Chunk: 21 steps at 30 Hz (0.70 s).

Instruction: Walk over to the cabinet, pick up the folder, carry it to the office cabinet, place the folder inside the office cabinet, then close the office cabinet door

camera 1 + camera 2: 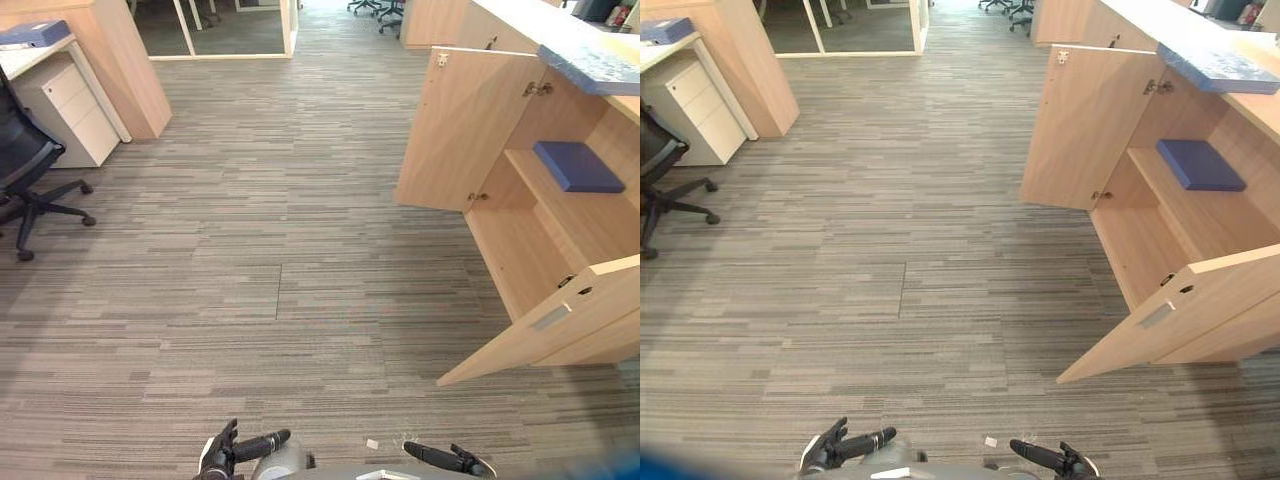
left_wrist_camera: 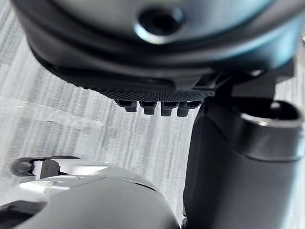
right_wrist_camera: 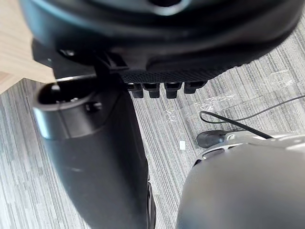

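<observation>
Down by us, left hand [image 1: 232, 449] and right hand [image 1: 447, 458] hang over the carpet [image 1: 280, 300], fingers loose, both empty, a white scrap [image 1: 372, 443] between them. Loads of clear floor ahead. To our right, the office cabinet [image 1: 520, 255] has its near door [image 1: 540, 325] and far door [image 1: 460, 130] swung out; the blue folder [image 1: 577, 165] lies flat on its shelf [image 1: 560, 205]. Far left: office chair [image 1: 25, 165], drawer unit [image 1: 75, 110], and a second folder [image 1: 35, 33] on the desk [image 1: 30, 58].

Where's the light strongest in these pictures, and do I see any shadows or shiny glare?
Left eye view: the carpet is evenly lit, paler toward the far end, with a soft darker patch around the office chair. Right eye view: the blue folder sits lit on the shelf of the open cabinet, no glare. Left wrist view: a pale sheen streaks the carpet.
</observation>
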{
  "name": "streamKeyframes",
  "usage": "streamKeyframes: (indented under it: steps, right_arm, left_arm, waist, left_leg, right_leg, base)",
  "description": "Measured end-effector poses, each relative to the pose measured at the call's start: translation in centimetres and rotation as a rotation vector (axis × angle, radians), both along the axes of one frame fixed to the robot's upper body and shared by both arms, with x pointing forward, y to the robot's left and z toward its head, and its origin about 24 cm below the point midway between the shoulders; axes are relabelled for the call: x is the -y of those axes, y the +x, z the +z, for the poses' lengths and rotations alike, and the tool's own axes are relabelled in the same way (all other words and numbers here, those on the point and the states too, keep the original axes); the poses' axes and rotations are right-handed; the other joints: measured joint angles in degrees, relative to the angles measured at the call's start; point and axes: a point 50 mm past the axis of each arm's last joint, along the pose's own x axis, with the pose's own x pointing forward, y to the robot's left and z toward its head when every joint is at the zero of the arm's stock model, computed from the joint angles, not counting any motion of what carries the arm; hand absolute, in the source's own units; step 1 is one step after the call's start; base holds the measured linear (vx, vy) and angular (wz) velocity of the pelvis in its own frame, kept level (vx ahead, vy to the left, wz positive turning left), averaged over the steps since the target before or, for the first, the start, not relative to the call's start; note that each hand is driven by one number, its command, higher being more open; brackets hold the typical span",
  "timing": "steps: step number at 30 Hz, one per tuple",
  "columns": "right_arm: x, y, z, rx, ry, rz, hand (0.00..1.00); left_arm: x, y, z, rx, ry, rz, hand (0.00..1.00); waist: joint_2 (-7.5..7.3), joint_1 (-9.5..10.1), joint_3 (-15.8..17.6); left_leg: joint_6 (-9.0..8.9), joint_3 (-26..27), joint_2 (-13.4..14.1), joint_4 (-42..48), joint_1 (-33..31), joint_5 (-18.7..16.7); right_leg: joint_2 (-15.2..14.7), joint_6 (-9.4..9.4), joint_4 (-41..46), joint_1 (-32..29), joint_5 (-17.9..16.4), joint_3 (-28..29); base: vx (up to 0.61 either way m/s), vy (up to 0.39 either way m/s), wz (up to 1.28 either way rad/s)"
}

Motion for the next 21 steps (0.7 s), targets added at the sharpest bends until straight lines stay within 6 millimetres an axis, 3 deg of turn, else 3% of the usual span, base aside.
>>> streamKeyframes:
  steps: [2, 5, 7, 8, 9, 10, 12, 13, 14, 15, 16, 17, 18, 19, 20, 21]
  right_arm:
    - [0.0, 0.3, 0.0, 0.005, -0.003, -0.001, 1.00]
    - [-0.3, 1.4, 0.2, 0.030, 0.001, 0.004, 1.00]
    - [-0.7, 2.0, 0.2, 0.044, 0.009, 0.002, 1.00]
    - [-0.8, 2.0, 0.2, 0.043, 0.011, 0.001, 1.00]
    - [-1.2, 1.7, 0.1, 0.035, 0.020, -0.006, 1.00]
    - [-2.2, 1.5, -0.2, 0.025, 0.051, -0.031, 1.00]
    - [-2.7, 1.3, -0.3, 0.028, 0.070, -0.078, 1.00]
    - [-2.3, 1.0, -0.4, 0.022, 0.074, -0.114, 1.00]
    - [-2.1, 0.9, -0.4, 0.019, 0.076, -0.131, 1.00]
    - [-1.7, 0.6, -0.4, 0.019, 0.069, -0.155, 1.00]
    - [-1.0, 0.6, -0.2, 0.031, 0.052, -0.170, 1.00]
    - [0.0, 1.2, 0.2, 0.060, 0.018, -0.169, 1.00]
    - [0.5, 1.8, 0.4, 0.080, 0.002, -0.170, 1.00]
    - [1.2, 2.7, 0.8, 0.106, -0.021, -0.175, 1.00]
    - [1.5, 3.0, 1.0, 0.114, -0.024, -0.185, 1.00]
    - [1.6, 3.5, 1.1, 0.125, -0.026, -0.164, 1.00]
  left_arm:
    - [-0.1, 0.3, 0.2, 0.023, 0.010, 0.015, 1.00]
    - [-0.3, 0.7, 0.4, 0.043, 0.011, 0.037, 1.00]
    - [-0.4, 0.5, 0.3, 0.042, -0.005, 0.085, 1.00]
    - [-0.4, 0.3, 0.3, 0.038, -0.008, 0.098, 1.00]
    - [-0.6, 0.1, 0.2, 0.030, -0.008, 0.122, 1.00]
    - [-1.2, 0.1, 0.3, 0.030, 0.002, 0.141, 1.00]
    - [-1.6, 0.0, 0.2, 0.015, 0.011, 0.156, 1.00]
    - [-1.7, -0.6, -0.1, -0.018, 0.007, 0.171, 1.00]
    - [-1.7, -1.1, -0.2, -0.037, 0.005, 0.183, 1.00]
    - [-1.7, -2.0, -0.4, -0.064, 0.009, 0.192, 1.00]
    - [-1.5, -2.6, -0.5, -0.076, 0.006, 0.195, 1.00]
    - [-1.2, -2.7, -0.6, -0.079, 0.001, 0.196, 1.00]
    - [-1.2, -2.6, -0.6, -0.078, 0.001, 0.195, 1.00]
    - [-0.9, -2.6, -0.6, -0.082, 0.000, 0.186, 1.00]
    - [-0.8, -2.7, -0.7, -0.086, -0.003, 0.177, 1.00]
    - [-0.4, -2.8, -0.8, -0.099, -0.004, 0.148, 1.00]
  waist:
    - [-0.45, 0.47, -0.1]
    - [-0.81, 1.24, 0.0]
    - [-1.15, 1.46, 0.0]
    - [-1.18, 1.48, 0.0]
    - [-2.39, 1.72, 0.1]
    - [-4.25, 1.95, -0.7]
    - [-5.34, 1.73, -1.6]
    - [-5.77, 1.93, -1.9]
    - [-6.18, 1.85, -2.1]
    - [-6.15, 1.81, -2.8]
    - [-5.79, 1.55, -3.4]
    - [-4.96, 0.71, -3.8]
    - [-4.77, 0.17, -3.6]
    - [-3.93, -0.56, -3.1]
    - [-3.09, -0.68, -2.8]
    - [-2.39, -0.56, -3.0]
  left_leg:
    - [-0.19, 0.0, 2.1, -0.1, -3.9, -2.3]
    - [-0.25, -1.3, 3.3, -16.1, -5.1, -1.8]
    - [-0.84, -4.5, 3.4, -34.6, -4.3, 3.2]
    - [-1.56, -5.4, 3.5, -38.0, -3.6, 5.1]
    - [-3.40, -3.0, 1.8, -38.1, -2.2, 12.2]
    - [-1.93, -1.4, -0.4, -35.6, -2.7, 11.0]
    - [0.26, 0.5, -3.0, -31.7, -2.4, 6.4]
    - [2.60, 2.8, -4.5, -30.7, 0.3, 4.6]
    - [3.69, 4.1, -5.7, -31.2, 2.4, 3.9]
    - [5.25, 5.0, -8.5, -33.2, 6.6, 2.7]
    - [6.08, 5.8, -10.4, -35.4, 9.6, 2.2]
    - [7.40, 6.7, -12.1, -38.2, 13.2, 1.5]
    - [7.57, 7.0, -12.8, -39.4, 15.2, 1.4]
    - [7.58, 7.2, -13.2, -42.5, 19.7, 1.4]
    - [7.57, 7.3, -13.0, -43.8, 21.7, 1.4]
    - [7.57, 8.0, -12.4, -45.9, 23.9, 1.4]
  right_leg:
    - [-2.2, 0.96, 1.5, 0.1, -1.2, 0.9]
    - [-5.3, 3.49, 1.1, 0.0, -1.9, 2.9]
    - [-9.2, 7.05, 1.2, 0.3, -3.7, 4.5]
    - [-10.1, 8.12, 1.2, 0.6, -4.3, 4.8]
    - [-13.5, 9.50, 1.0, 2.1, -5.4, 5.0]
    - [-16.2, 9.52, 1.1, 2.2, -4.3, 4.6]
    - [-19.3, 9.53, 3.5, 1.6, -0.6, 4.4]
    - [-22.0, 9.38, 6.6, 1.6, 1.1, 5.7]
    - [-23.8, 9.35, 8.8, 1.4, 2.1, 6.0]
    - [-27.1, 7.65, 15.6, -0.6, 4.2, 6.1]
    - [-29.7, 4.79, 22.0, -3.4, 6.3, 5.7]
    - [-32.8, -0.97, 33.2, -7.6, 8.3, 3.7]
    - [-34.6, -3.14, 40.3, -10.0, 7.7, 1.5]
    - [-36.4, -5.71, 51.1, -12.6, 6.2, -5.4]
    - [-36.4, -5.87, 54.3, -13.3, 4.7, -8.9]
    - [-35.1, -3.46, 57.4, -15.6, 0.3, -14.1]
  base:
    - [0.11, 0.100, -0.19]
    - [0.22, 0.217, -0.33]
    - [0.36, 0.381, -0.38]
    - [0.39, 0.441, -0.38]
    - [0.39, 0.457, -0.43]
    - [0.40, 0.444, -0.40]
    - [0.52, 0.506, -0.37]
    - [0.55, 0.511, -0.51]
    - [0.48, 0.422, -0.68]
    - [0.39, 0.340, -0.62]
    - [0.46, 0.415, -0.56]
    - [0.35, 0.323, -0.27]
    - [0.37, 0.349, -0.15]
    - [0.31, 0.288, -0.14]
    - [0.32, 0.289, -0.38]
    - [0.26, 0.221, -0.52]
